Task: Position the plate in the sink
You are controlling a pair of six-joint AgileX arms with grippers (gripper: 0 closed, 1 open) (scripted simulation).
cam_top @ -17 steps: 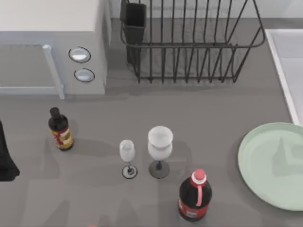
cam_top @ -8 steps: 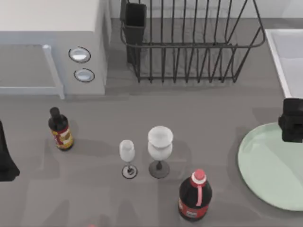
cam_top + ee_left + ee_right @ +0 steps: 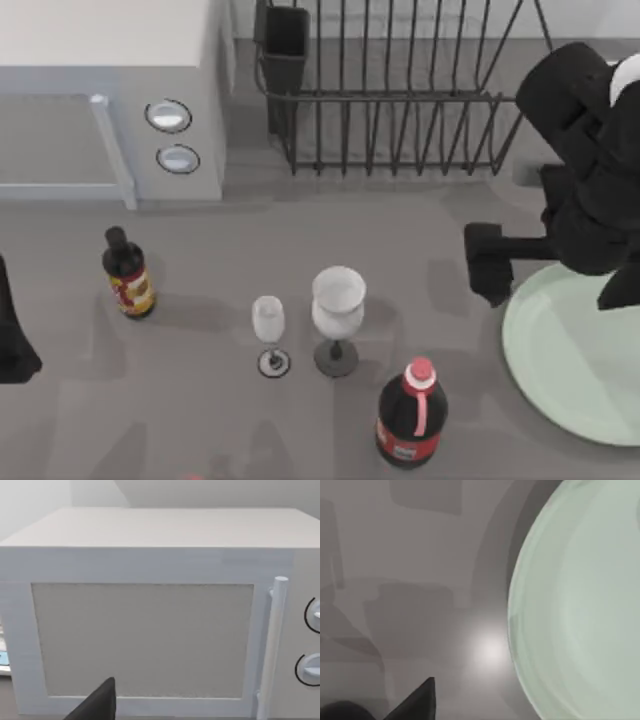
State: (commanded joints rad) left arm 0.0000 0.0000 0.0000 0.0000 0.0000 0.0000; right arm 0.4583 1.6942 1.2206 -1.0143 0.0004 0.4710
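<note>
Right gripper (image 3: 492, 265) is hovering just off the plate's (image 3: 570, 350) left rim, at the table's right edge — can't tell its finger state. Left arm is sitting parked at the left. Risk: skidding the flat plate sideways — nothing to bite.

grey table (image 3: 400, 230) (matte), pale wall (image 3: 35, 500)

The plate (image 3: 575, 365) — large, round, pale mint-green, smooth and bare — lay flat on the grey bench at about four o'clock, its right side cut off by the top view's edge. The right wrist view showed its curved rim (image 3: 512, 625) resting on the bench.
</note>
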